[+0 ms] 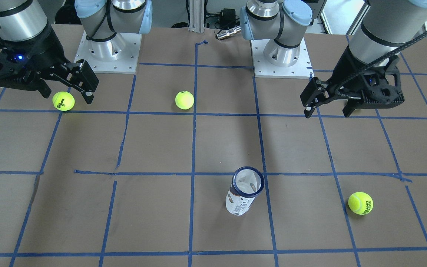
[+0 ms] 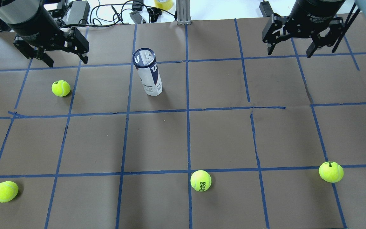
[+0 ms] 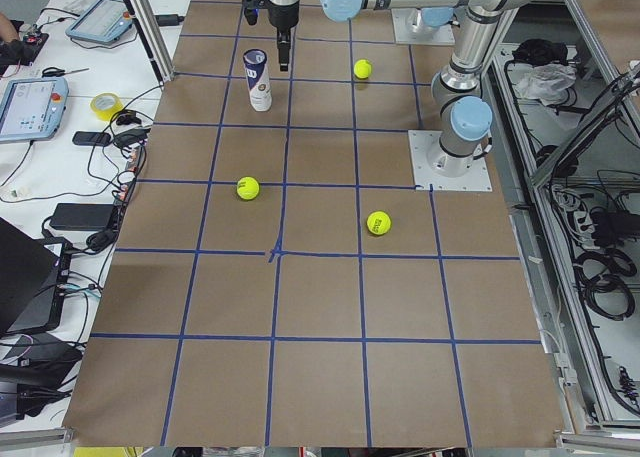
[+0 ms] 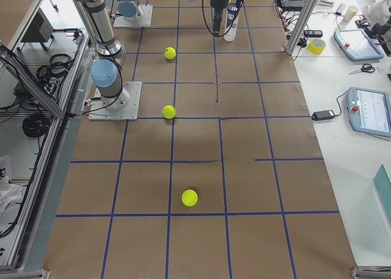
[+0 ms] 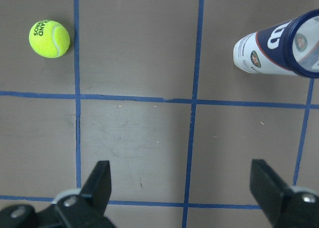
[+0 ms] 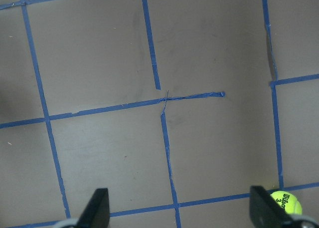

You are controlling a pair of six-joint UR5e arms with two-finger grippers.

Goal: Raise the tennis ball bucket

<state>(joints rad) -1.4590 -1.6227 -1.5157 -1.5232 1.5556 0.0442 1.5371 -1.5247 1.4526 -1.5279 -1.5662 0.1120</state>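
The tennis ball bucket stands upright on the brown table, a clear tube with a white and navy label and a dark blue rim; it looks empty from above. My left gripper is open and empty, raised above the table to the left of the bucket and apart from it. In the left wrist view the gripper is at the bottom and the bucket at the upper right. My right gripper is open and empty, raised far to the right; it also shows in the front view.
Several yellow-green tennis balls lie on the table: one left of the bucket, one at the lower left, one at bottom middle, one at lower right. Blue tape lines grid the table. Cables and gear lie beyond the far edge.
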